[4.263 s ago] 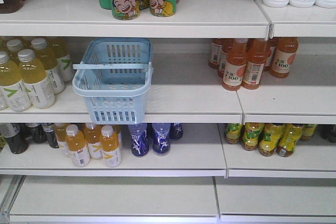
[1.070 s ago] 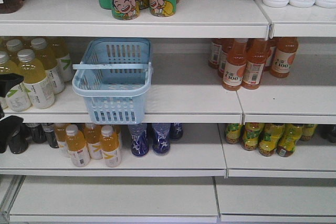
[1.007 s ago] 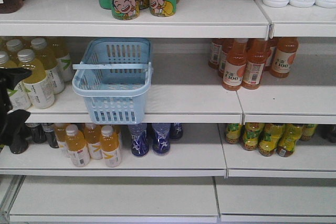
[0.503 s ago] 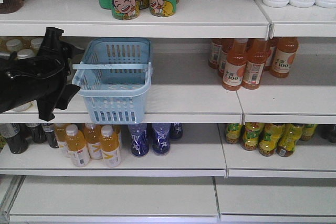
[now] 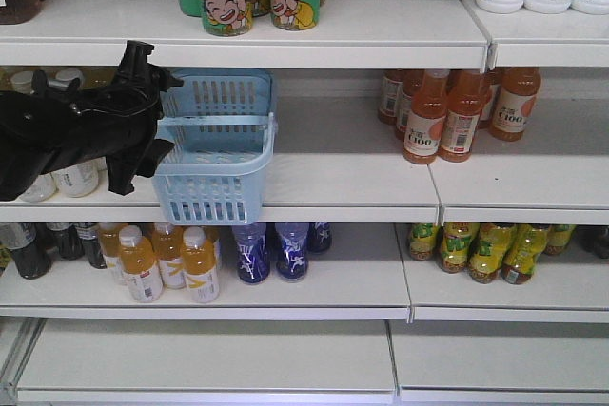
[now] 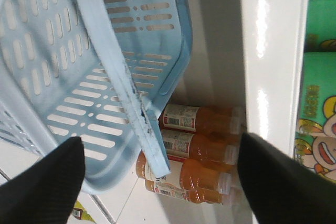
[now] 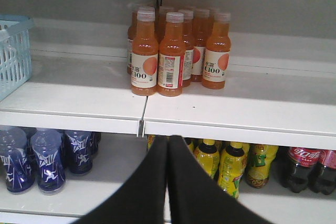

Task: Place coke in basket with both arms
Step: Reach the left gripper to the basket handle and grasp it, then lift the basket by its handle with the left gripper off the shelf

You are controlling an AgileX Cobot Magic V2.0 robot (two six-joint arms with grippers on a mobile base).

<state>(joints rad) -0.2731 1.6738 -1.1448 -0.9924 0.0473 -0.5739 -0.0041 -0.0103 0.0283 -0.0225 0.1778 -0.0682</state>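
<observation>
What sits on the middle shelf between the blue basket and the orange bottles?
Nothing; the shelf between the basket and the orange bottles is bare, clearest in the front-facing view.

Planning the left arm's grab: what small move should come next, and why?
Probably ease the left gripper forward onto the handle of the basket: its jaws are spread, the handle runs between them in the wrist view, and nothing is gripped yet.

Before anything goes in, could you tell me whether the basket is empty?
Empty where visible: the basket shows only bare slotted floor in front and left wrist views.
</observation>
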